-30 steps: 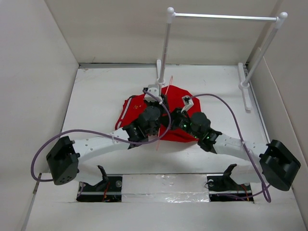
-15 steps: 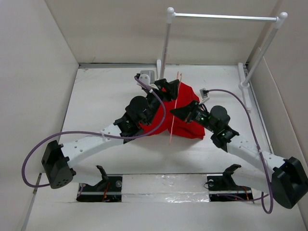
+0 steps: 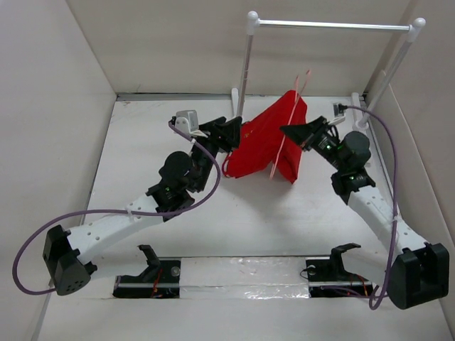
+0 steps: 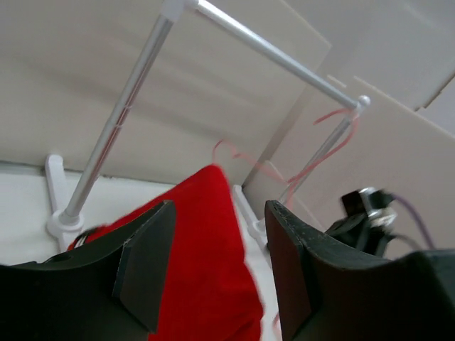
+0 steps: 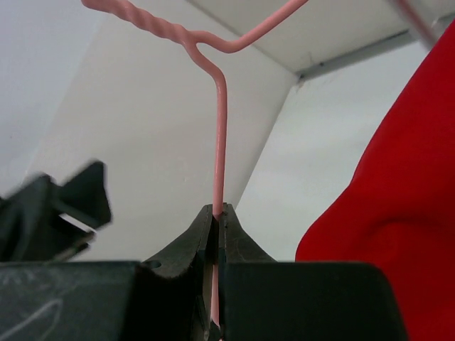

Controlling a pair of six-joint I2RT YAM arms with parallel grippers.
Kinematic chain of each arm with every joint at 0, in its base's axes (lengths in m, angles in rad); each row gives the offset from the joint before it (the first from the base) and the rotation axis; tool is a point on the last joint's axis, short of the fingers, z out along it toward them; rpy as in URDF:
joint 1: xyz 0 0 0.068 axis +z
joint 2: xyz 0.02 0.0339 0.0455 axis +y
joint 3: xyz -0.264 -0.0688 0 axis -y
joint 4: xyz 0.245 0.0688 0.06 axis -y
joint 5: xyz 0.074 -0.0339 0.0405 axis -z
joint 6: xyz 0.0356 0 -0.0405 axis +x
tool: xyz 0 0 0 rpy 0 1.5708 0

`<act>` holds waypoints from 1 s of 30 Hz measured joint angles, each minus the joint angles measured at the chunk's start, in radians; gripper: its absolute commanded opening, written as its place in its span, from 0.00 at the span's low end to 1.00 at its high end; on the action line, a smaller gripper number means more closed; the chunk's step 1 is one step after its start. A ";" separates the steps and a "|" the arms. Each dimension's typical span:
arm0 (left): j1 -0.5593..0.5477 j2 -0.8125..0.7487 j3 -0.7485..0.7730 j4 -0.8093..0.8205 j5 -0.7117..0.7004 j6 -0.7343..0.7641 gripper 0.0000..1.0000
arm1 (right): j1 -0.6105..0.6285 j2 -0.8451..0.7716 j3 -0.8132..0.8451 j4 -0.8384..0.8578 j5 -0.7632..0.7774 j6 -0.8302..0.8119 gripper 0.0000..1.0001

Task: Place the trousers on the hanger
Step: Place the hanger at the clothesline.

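Our right gripper (image 5: 217, 213) pinches the wire hanger (image 5: 219, 128); the trousers (image 3: 259, 142) hang draped over it, up between both arms. Soft, likely to slide, so our left gripper (image 4: 219, 213), jaws spread, wants a thick fold.

Bright, even overhead light washes the white table (image 3: 142, 206) and walls (image 3: 50, 106); shadows under the arms (image 3: 114, 224) are faint and soft. The top view is sharp, with glare on the shiny strip (image 3: 242, 290) at the near edge. Both wrist views show dark, underexposed, sharp fingers (image 4: 146, 266); the hanger (image 5: 220, 142) wire looks fairly crisp.
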 measured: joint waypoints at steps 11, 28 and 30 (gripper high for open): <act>0.013 0.012 -0.137 -0.090 0.003 -0.064 0.49 | -0.267 0.164 0.304 -0.071 -0.068 -0.036 0.00; 0.013 -0.011 -0.342 -0.109 0.008 -0.084 0.49 | -0.488 0.496 0.647 -0.188 -0.154 -0.036 0.00; 0.013 -0.011 -0.345 -0.108 0.011 -0.085 0.49 | -0.495 0.509 0.666 -0.189 -0.169 -0.027 0.00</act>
